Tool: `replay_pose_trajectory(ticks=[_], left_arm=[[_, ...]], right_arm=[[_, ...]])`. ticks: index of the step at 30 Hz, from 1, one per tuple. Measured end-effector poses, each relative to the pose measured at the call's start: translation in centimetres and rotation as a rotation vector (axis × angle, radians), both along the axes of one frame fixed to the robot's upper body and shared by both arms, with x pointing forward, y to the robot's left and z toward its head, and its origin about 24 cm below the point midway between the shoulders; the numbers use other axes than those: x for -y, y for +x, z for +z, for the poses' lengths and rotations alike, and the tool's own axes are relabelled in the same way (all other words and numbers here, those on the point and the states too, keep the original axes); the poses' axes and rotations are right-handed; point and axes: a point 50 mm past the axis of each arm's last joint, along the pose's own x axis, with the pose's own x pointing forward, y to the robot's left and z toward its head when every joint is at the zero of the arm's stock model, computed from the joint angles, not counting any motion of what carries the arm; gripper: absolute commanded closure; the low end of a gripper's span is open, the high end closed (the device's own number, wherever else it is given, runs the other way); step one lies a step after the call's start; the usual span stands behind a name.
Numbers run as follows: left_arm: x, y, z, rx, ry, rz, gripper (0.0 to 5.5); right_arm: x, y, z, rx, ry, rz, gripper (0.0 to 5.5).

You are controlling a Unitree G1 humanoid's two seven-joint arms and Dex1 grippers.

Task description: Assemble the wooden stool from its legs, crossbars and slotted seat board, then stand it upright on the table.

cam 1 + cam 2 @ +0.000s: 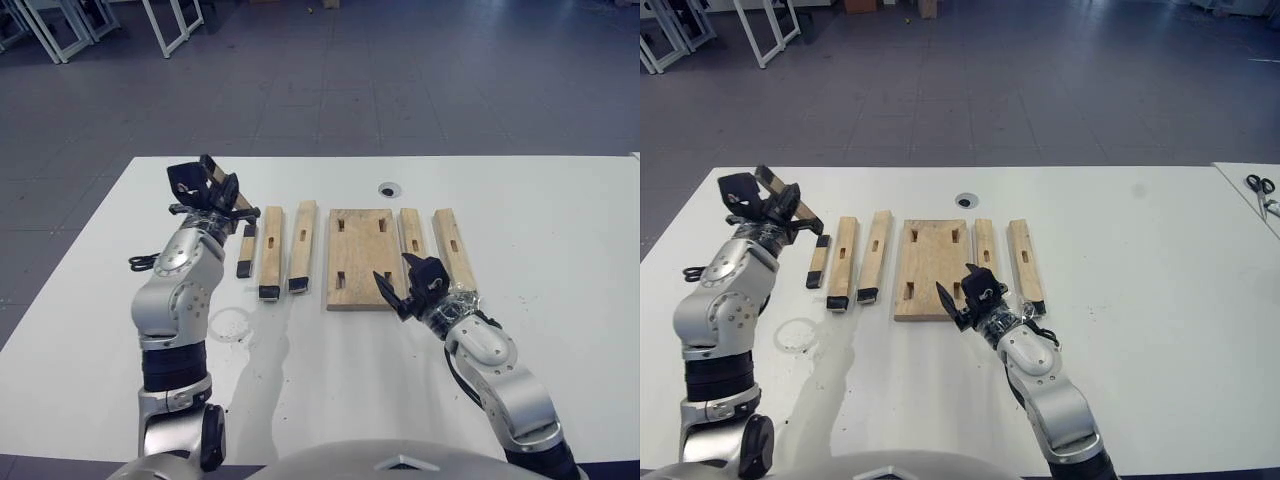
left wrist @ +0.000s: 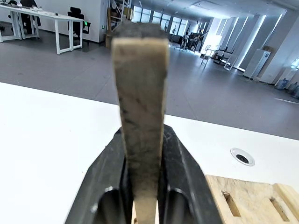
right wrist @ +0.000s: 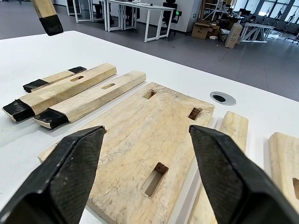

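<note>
Left fingers [image 2: 105,186]: clamped on a wooden crossbar [image 2: 140,102], raised above the table [image 1: 560,250] at 10 o'clock from the seat board [image 1: 357,258]
Held crossbar: tilted, clear of the table top, one end black-tipped
Right fingers [image 3: 70,172]: spread wide, holding nothing, hovering at the seat board's 5 o'clock corner
Seat board: flat in the middle of the table, four slots facing up
Two legs [image 1: 271,250] [image 1: 302,245]: flat and side by side at 9 o'clock of the seat board, running 12 to 6, black ends at 6
Short crossbar [image 1: 246,250]: flat, just past the legs at 9 o'clock, black end at 6
Narrow piece [image 1: 412,232]: flat, just beside the seat board at 3 o'clock
Slotted piece [image 1: 452,245]: flat, next out at 3 o'clock
Cable hole [image 1: 388,189]: at 12 o'clock of the seat board
Scissors [image 1: 143,263]: on another table, past this table's 3 o'clock edge
</note>
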Motion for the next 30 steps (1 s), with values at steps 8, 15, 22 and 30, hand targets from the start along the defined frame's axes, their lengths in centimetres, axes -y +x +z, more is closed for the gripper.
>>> replay_pose_trajectory(ticks=[8,15,22,30], left_arm=[[0.7,0.9,-4.4,-0.094,0.003,-0.001,5.09],[0.8,1.4,-4.4,-0.072,0.017,-0.006,5.09],[0.7,2.0,-6.0,-0.079,0.019,0.022,5.09],[1.6,2.1,-7.2,-0.086,0.132,0.015,5.09]], right_arm=[[-0.1,0.1,0.0,0.003,-0.01,0.001,2.18],[-0.2,0.2,0.1,0.004,-0.008,0.003,2.18],[-0.2,0.3,0.1,0.007,-0.009,0.006,2.18],[-0.2,0.4,0.2,0.013,-0.011,0.008,2.18]])
